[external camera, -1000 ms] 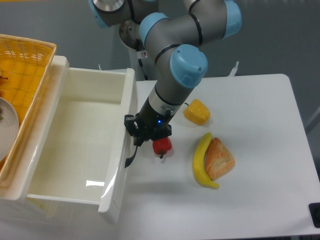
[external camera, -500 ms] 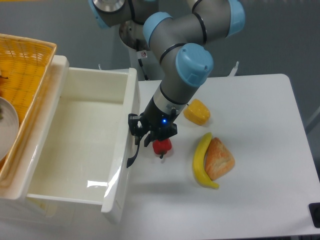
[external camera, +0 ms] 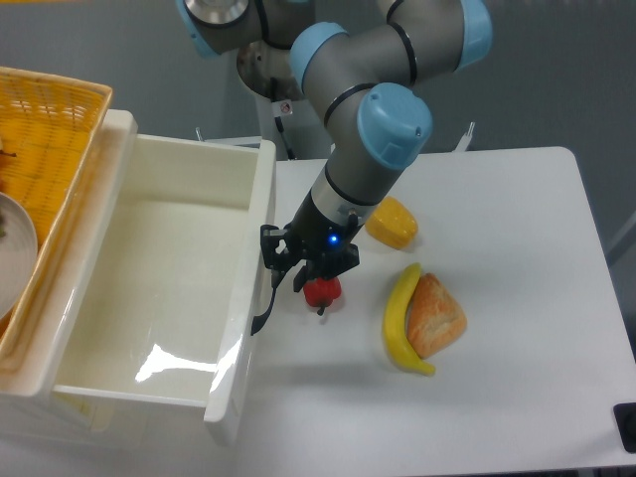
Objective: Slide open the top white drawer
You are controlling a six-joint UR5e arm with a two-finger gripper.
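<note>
I am working the arm from afar as the top white drawer (external camera: 149, 288) is standing well out over the left edge of the worktop (external camera: 497, 397), its deep tray showing bare and glossy inside. The claw (external camera: 281, 268) is sitting at the curved black handle (external camera: 264, 298) on the drawer's front panel; its dark fingers are appearing to straddle the handle's upper end, but I cannot tell whether they are pinched on it or merely alongside.

I am judging the pull to be near its finish. To do it well, I am wanting to keep the drag straight along the drawer's own travel, toward the right edge, with no twist on the front panel, and to be stopping before the tray tips off its runners.

The risk I am watching is the red pepper (external camera: 321, 291), lying just beside the claw and close to the drawer front. The yellow pepper (external camera: 392, 223), banana (external camera: 397, 323) and bread wedge (external camera: 435, 316) are lying further toward the middle. A yellow wicker basket (external camera: 50, 149) is resting on top at the far left.
</note>
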